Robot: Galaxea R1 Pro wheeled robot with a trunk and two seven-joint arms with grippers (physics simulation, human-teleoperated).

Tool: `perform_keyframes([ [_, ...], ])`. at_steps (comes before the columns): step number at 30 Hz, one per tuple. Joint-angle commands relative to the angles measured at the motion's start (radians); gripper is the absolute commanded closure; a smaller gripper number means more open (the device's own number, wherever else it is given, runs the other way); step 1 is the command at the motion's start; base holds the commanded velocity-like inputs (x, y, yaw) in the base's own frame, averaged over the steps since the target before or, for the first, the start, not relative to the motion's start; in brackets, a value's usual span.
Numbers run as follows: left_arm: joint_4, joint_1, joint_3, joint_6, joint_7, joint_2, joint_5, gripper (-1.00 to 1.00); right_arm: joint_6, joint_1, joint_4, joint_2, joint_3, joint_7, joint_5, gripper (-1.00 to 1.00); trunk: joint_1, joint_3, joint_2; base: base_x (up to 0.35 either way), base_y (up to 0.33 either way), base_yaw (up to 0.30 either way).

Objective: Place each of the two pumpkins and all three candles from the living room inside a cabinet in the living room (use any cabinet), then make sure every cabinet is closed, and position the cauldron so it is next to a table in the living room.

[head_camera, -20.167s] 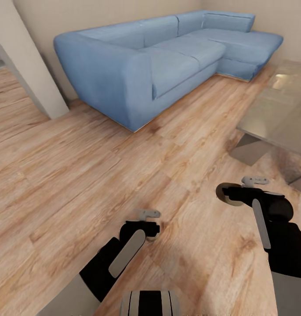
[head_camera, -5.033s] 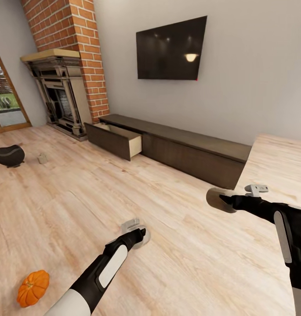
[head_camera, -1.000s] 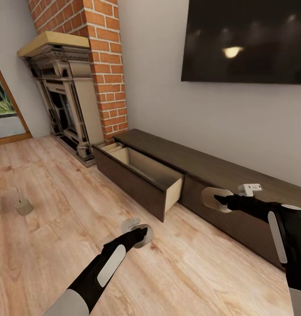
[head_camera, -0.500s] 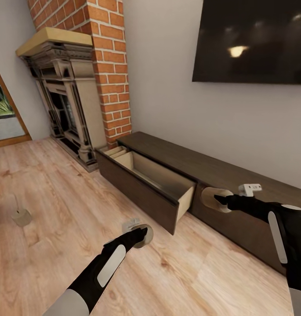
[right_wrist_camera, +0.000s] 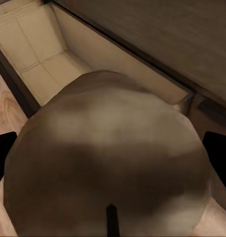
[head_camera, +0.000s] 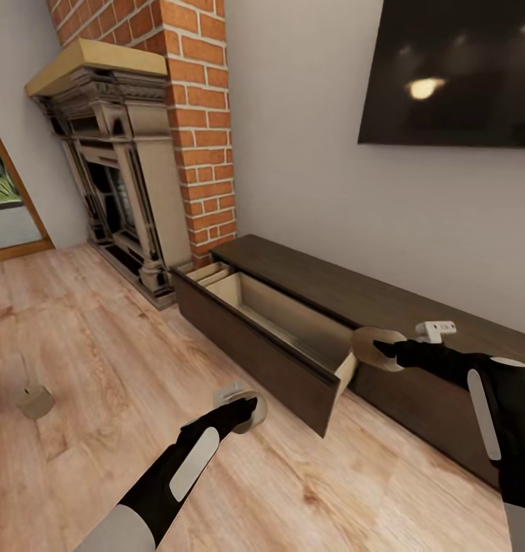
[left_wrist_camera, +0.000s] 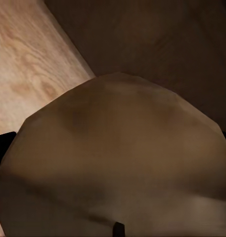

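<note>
**Status: both pincers loaded, cabinet drawer open**

1. Floor (head_camera: 101,360), far left: one candle (head_camera: 34,399) stands upright, well apart from the robot.
2. Fireplace (head_camera: 120,176) w/ brick chimney (head_camera: 201,115) stands behind it, by the wall.
3. Left pincer (head_camera: 243,406): pinching a beige candle (left_wrist_camera: 113,168) w/ dark wick; hangs above the floor, near the drawer front.
4. Cabinet (head_camera: 385,307): long, low, dark brown, along the wall. Its left drawer (head_camera: 270,322) is pulled out; light interior visible.
5. Right pincer (head_camera: 381,351): pinching a second beige candle (right_wrist_camera: 108,168), just beside the drawer's right end.
6. TV (head_camera: 454,73) on wall above the cabinet.
</note>
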Motion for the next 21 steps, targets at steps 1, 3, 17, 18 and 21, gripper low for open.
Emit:
perform_keyframes([
  [1, -0.002, -0.001, -0.002, 0.001, 0.008, 0.000, 0.009, 1.00, 0.007, -0.001, -0.001, 0.000, -0.001, 0.003, -0.005, 1.00, 0.000, -0.001, 0.000, 0.283, 0.191, 0.000],
  [3, -0.002, -0.001, -0.002, 0.001, 0.008, 0.000, 0.009, 1.00, 0.008, -0.001, -0.001, 0.000, -0.002, 0.003, -0.005, 1.00, 0.000, -0.001, 0.000, 0.283, 0.191, 0.000],
  [17, -0.493, 0.038, 0.206, 0.400, 0.012, 0.037, 0.108, 1.00, 0.016, -0.002, -0.001, 0.015, 0.001, 0.003, -0.008, 1.00, 0.000, -0.001, 0.000, 0.262, 0.238, -0.197],
  [18, -0.501, 0.034, 0.215, 0.413, 0.011, 0.037, 0.112, 1.00, 0.016, -0.001, -0.001, 0.015, 0.000, 0.003, -0.009, 1.00, 0.000, -0.001, 0.000, 0.247, 0.248, -0.201],
  [21, -0.552, 0.009, 0.253, 0.470, 0.010, 0.038, 0.128, 1.00, 0.017, -0.001, -0.001, 0.015, 0.000, 0.003, -0.012, 1.00, 0.000, -0.001, 0.000, 0.244, 0.248, -0.235],
])
